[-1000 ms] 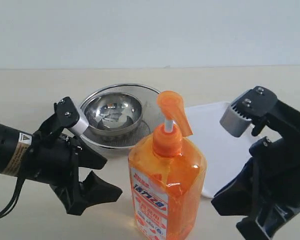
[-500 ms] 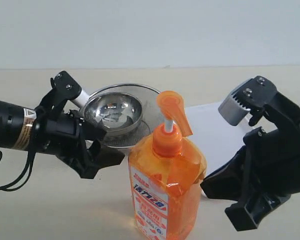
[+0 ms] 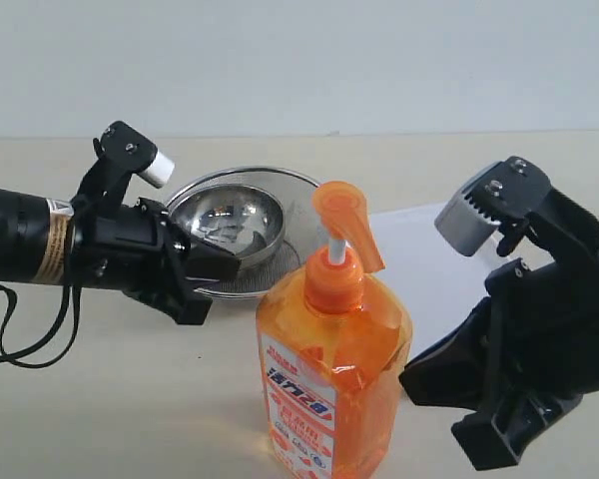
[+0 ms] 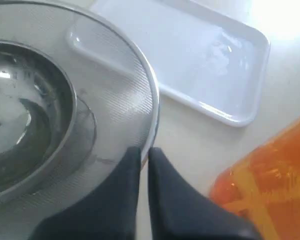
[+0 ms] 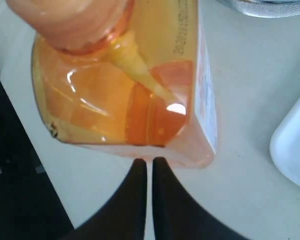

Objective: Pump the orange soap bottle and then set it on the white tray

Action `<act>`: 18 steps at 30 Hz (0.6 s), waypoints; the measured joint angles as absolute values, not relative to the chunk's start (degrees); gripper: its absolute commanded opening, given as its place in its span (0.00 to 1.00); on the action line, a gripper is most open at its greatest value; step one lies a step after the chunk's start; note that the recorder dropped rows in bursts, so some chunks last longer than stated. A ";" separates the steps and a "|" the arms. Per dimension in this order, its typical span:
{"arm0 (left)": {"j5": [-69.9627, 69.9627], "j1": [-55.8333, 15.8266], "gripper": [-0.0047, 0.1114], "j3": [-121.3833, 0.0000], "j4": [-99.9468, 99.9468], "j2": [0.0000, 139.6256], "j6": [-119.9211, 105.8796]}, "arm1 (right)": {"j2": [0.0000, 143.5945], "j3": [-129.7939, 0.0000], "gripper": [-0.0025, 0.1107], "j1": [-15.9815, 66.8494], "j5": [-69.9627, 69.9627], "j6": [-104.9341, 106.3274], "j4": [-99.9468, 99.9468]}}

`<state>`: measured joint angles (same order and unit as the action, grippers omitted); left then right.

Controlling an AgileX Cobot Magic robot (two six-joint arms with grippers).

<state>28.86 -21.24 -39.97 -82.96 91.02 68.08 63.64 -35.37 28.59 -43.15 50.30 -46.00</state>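
Note:
The orange soap bottle [image 3: 334, 369] stands upright at the front centre, its orange pump head [image 3: 344, 225] raised on a white stem. Behind it to the right lies the white tray [image 3: 429, 289]. My left gripper [image 3: 230, 267] is shut on the near rim of the steel strainer, left of the bottle and apart from it. In the left wrist view the gripper [image 4: 145, 151], the tray [image 4: 190, 55] and a corner of the bottle [image 4: 270, 185] show. My right gripper [image 5: 149, 161] is shut and empty, its tips very close to the side of the bottle [image 5: 130, 80].
A round steel bowl [image 3: 225, 225] sits inside a wider mesh strainer [image 3: 260, 282] behind the bottle on the left. The strainer's rim [image 4: 152, 100] lies close to the tray's edge. A tray corner [image 5: 295, 150] shows beside the bottle. A pale wall backs the table.
My left arm has swung up and right, from the front of the table to the strainer's rim, and its fingers have closed. My right gripper has edged left toward the bottle.

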 measured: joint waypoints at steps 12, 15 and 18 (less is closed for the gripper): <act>41.32 -21.24 0.08 -41.06 -75.55 91.24 59.03 | 63.64 -35.37 0.02 28.59 -41.75 50.43 -46.35; 43.23 -21.24 0.08 -41.06 -75.55 93.27 58.89 | 63.64 -35.37 0.02 28.59 -41.15 50.56 -46.35; 45.73 -21.24 0.08 -41.06 -75.78 94.42 58.89 | 63.64 -35.37 0.02 28.59 -40.11 50.85 -46.35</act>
